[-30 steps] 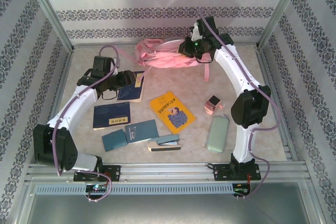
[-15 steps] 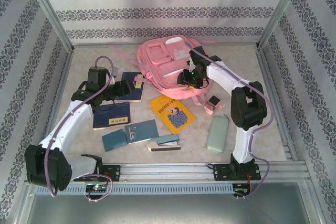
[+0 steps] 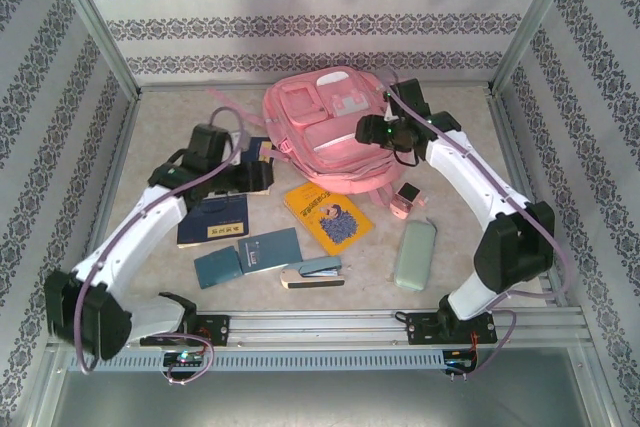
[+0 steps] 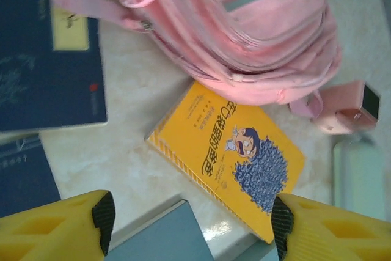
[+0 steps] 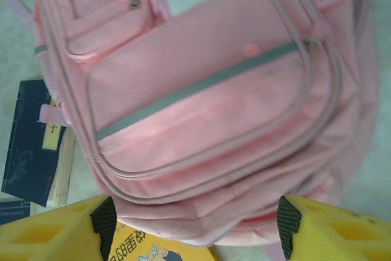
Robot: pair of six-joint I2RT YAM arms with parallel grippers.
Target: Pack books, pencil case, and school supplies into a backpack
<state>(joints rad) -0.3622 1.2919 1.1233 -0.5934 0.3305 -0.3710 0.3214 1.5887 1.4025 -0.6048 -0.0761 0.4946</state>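
Pink backpack (image 3: 322,145) — front up, top nearward

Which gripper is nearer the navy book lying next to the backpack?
Left. The left gripper is over that navy book. The right gripper is above the backpack, on its front and away from the book.

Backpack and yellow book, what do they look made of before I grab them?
The backpack looks like soft woven fabric, matte pink: stitched seams, zipped pockets and sagging folds show. The yellow book seems a thin paper or card cover, smooth with a printed cartoon; whether it is laminated I cannot tell.
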